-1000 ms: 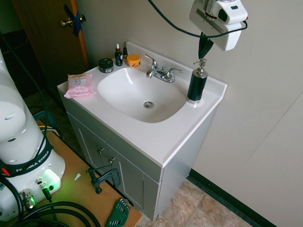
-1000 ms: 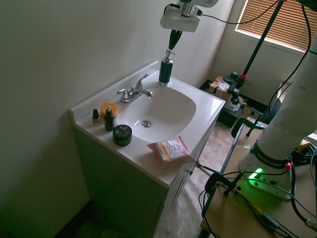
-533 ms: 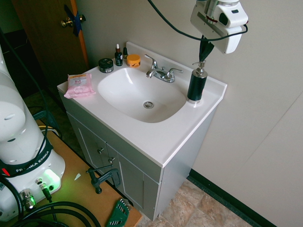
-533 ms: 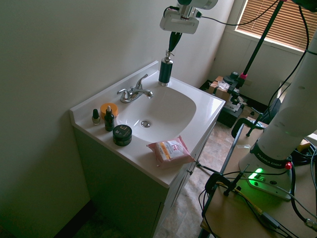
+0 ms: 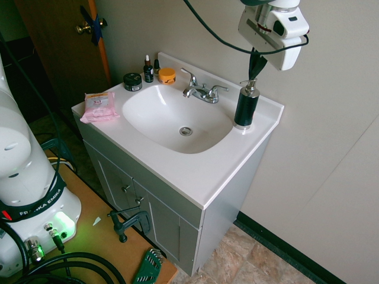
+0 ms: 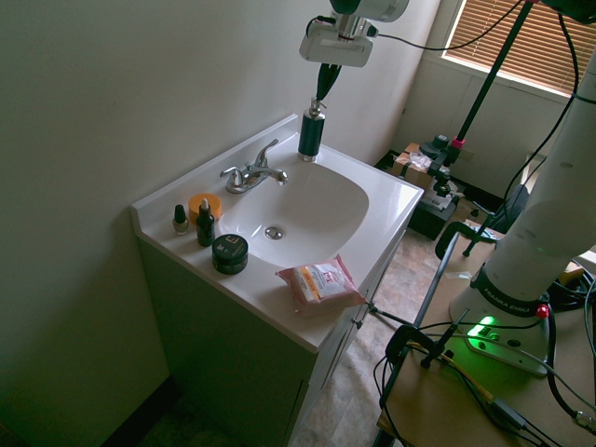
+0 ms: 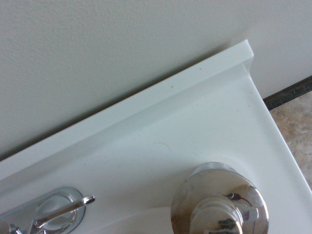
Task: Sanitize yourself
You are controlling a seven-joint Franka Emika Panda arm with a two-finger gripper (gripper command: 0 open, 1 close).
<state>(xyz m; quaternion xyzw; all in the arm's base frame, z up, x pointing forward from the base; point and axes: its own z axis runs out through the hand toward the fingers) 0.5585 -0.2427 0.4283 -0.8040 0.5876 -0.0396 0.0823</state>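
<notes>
First exterior view: one white robot arm [image 5: 18,130], at the sink's side; claw [image 5: 253,78], pressed together, directly above the dark pump bottle [image 5: 246,106].
Second exterior view: pink packet [image 6: 322,283], on the sink counter [image 6: 265,296].
Wrist view: shiny pump top [image 7: 219,202], near a faucet handle [image 7: 61,213].

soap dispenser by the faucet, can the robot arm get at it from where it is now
Probably yes: the shut jaws are right at the pump top of the soap dispenser, and nothing seems to stand between them. The faucet sits off to one side.
</notes>
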